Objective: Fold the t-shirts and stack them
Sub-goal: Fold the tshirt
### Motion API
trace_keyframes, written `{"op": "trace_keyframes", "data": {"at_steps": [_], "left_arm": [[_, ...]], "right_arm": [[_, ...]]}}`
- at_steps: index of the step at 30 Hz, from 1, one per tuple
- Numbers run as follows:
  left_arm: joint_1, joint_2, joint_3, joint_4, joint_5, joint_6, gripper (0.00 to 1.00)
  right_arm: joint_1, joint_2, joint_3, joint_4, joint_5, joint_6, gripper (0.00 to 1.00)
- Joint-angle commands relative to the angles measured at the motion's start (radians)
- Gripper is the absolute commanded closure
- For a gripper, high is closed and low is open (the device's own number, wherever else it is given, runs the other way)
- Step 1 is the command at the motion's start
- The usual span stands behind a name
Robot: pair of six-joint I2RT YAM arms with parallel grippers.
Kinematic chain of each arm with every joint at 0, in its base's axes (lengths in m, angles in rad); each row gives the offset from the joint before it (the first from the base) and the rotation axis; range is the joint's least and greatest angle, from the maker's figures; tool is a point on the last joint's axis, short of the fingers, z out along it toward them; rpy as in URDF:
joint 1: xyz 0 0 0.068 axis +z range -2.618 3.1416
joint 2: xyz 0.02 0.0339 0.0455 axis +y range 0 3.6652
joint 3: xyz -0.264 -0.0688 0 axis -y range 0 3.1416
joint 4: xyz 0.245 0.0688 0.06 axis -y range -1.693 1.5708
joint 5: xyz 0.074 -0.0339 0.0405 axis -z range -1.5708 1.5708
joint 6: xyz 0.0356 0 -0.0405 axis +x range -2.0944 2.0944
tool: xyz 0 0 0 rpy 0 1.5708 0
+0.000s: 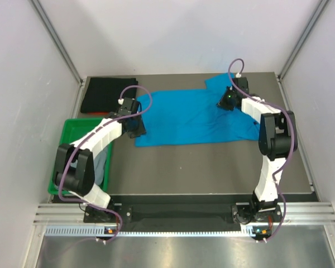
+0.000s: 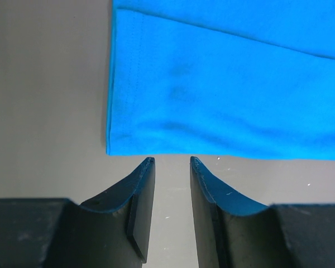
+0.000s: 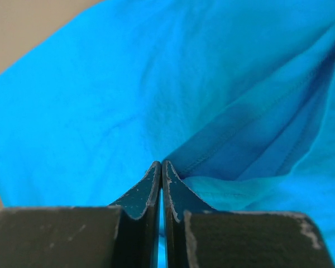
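A bright blue t-shirt lies spread across the back middle of the table, partly folded. My left gripper is open and empty at the shirt's left edge. In the left wrist view its jaws stand apart above bare table just short of the shirt's hem, near its corner. My right gripper is at the shirt's far right, by a sleeve. In the right wrist view it is shut on a fold of the blue fabric, and blue shows between the pads.
A folded black t-shirt lies at the back left corner. A green bin stands at the left edge with a grey garment in it. Bare dark table extends in front of the blue shirt.
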Motion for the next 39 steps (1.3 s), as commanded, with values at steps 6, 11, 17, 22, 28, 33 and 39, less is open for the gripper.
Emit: {"op": "trace_keyframes", "data": {"at_steps": [6,11,17,22,28,33,39], "left_arm": [[0.004,0.014,0.006,0.033,-0.009,-0.01,0.63],[0.004,0.01,0.003,0.031,-0.011,-0.007,0.62],[0.002,0.023,0.003,0.08,0.073,-0.012,0.62],[0.002,0.085,-0.009,0.123,0.112,-0.021,0.62],[0.001,0.183,-0.032,0.166,0.115,-0.032,0.62],[0.001,0.241,-0.032,0.149,0.08,-0.032,0.64],[0.001,0.24,-0.056,0.135,0.005,-0.027,0.64]], "right_arm": [[0.052,0.067,0.119,0.038,-0.05,-0.12,0.99],[0.058,0.076,0.183,-0.074,-0.013,-0.154,0.79],[0.034,-0.018,0.332,-0.417,0.12,-0.129,0.55],[-0.13,-0.195,0.072,-0.506,0.194,0.027,0.55],[-0.423,-0.42,-0.278,-0.418,0.139,0.078,0.57],[-0.5,-0.419,-0.312,-0.444,0.163,0.079,0.58],[-0.512,-0.358,-0.323,-0.397,0.14,0.093,0.59]]}}
